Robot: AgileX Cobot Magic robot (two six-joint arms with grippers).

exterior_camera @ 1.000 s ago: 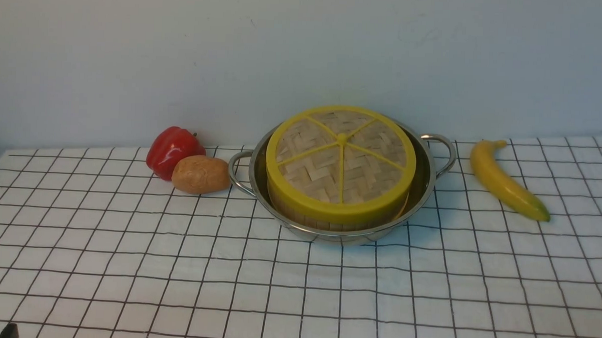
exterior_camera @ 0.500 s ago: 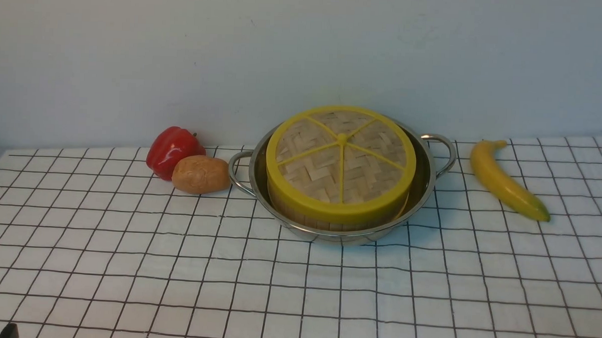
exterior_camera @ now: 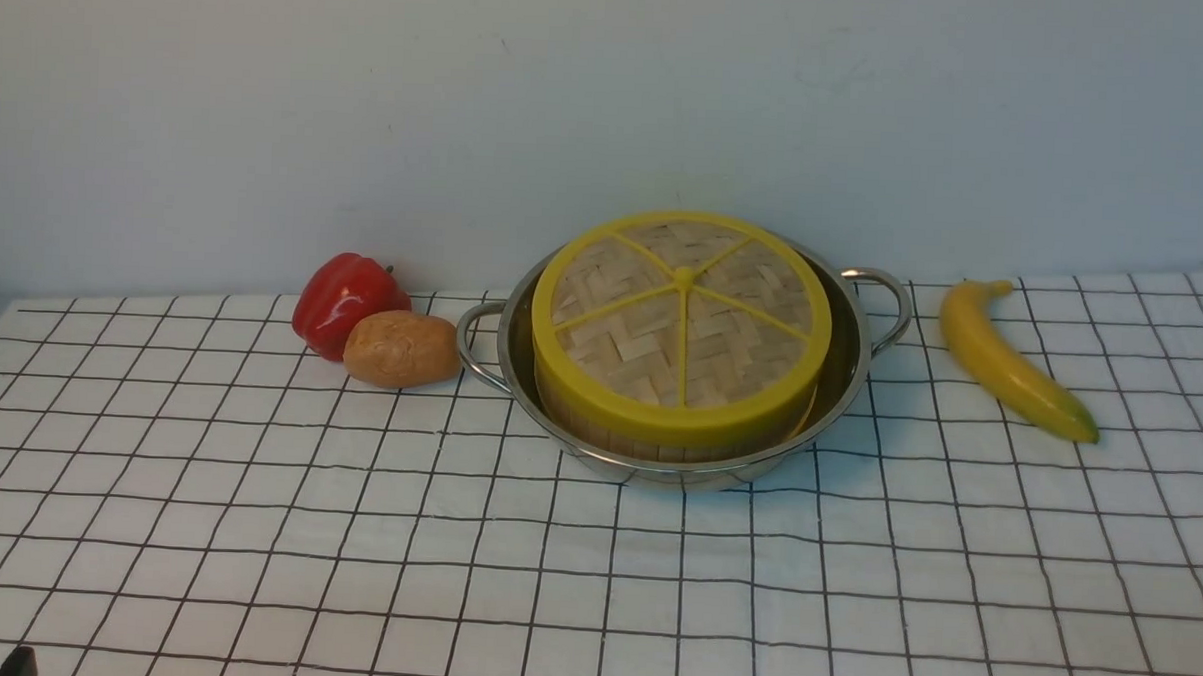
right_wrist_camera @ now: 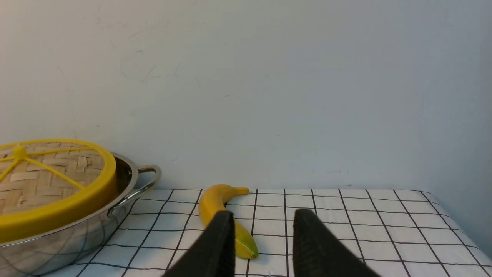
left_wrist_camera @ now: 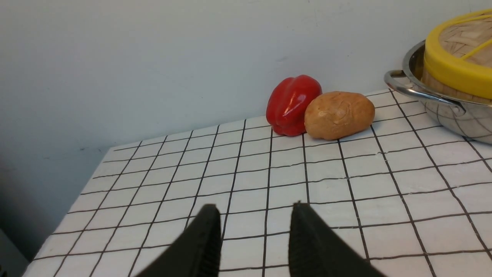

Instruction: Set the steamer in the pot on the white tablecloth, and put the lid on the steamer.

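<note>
the flat round woven-bamboo lid with its yellow rim and spokes (exterior_camera: 681, 321) sits level on the round bamboo-slat steamer (exterior_camera: 658, 438), which stands inside the wide shiny steel pot with two loop handles (exterior_camera: 840, 381) at the middle rear of the white, black-gridded tablecloth (exterior_camera: 353, 569) covering the bench. both stacking steps look done, judging from how the pieces nest.

the left pincer (left_wrist_camera: 253, 231) hangs low over bare cloth at the near left, its black jaws spread apart with nothing between them. from it the pot lies ahead and toward the robot's right, well apart, beyond a glossy red bell pepper (left_wrist_camera: 293, 104) and a brown potato (left_wrist_camera: 339, 114) that touch each other just beside the pot's left handle. the right pincer (right_wrist_camera: 263, 231) hangs likewise at the near right, jaws spread and empty; from it the pot lies ahead and toward the robot's left, with a yellow banana (right_wrist_camera: 223, 215) on the cloth close in front, its long axis running roughly away from the pincer. neither arm looks clearly nearer the lid. any further move would likely be only a retreat.
</note>
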